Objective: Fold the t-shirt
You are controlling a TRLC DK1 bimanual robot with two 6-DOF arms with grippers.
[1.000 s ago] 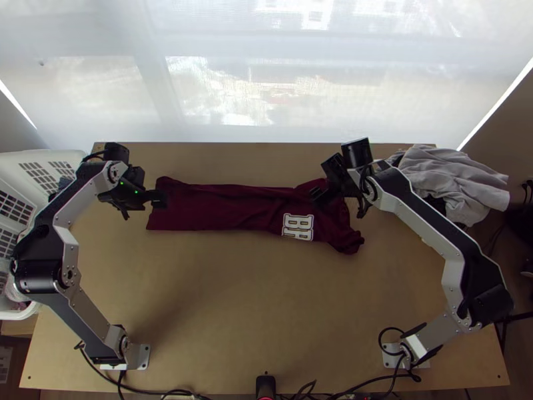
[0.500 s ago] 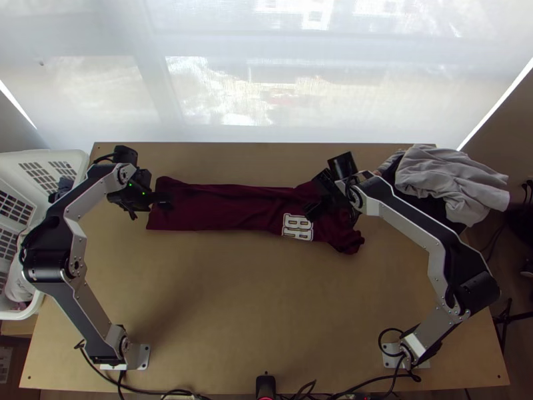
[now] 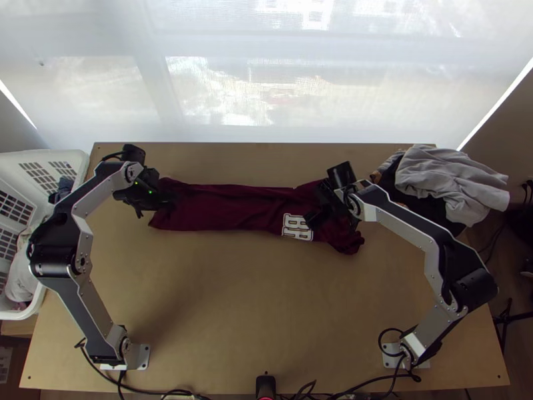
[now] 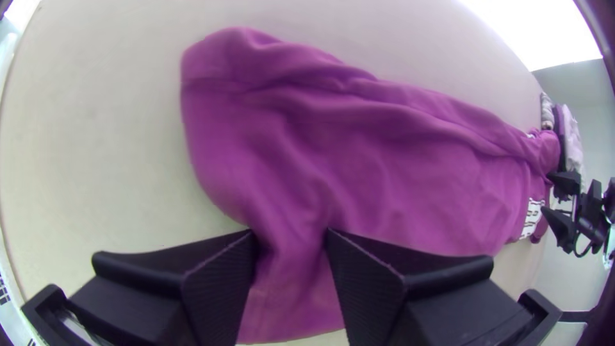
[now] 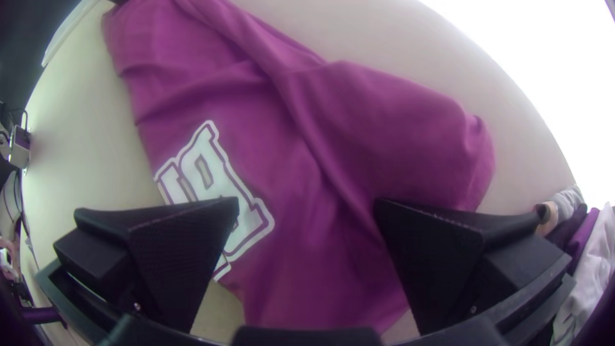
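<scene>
Across the upper middle of the top view, the maroon t-shirt (image 3: 226,208) lies as a long, rumpled strip on the surface (image 3: 266,300), its white print (image 3: 296,227) towards the right end. The step in hand looks to be taking hold of both ends for the next fold. Your left gripper (image 4: 291,237) has its fingers moderately apart, with cloth ridged up between them; bring them together square on that ridge, catching every layer, or the top one may slide off alone. Your right gripper (image 5: 306,205) stands wide over the print end; lower it until both tips flank the cloth before you close. Lift both ends evenly and keep light tension, because soft fabric will likely sag and crease. Mind the bunched lower corner (image 3: 350,245) at the right end; smooth it first if you can.
</scene>
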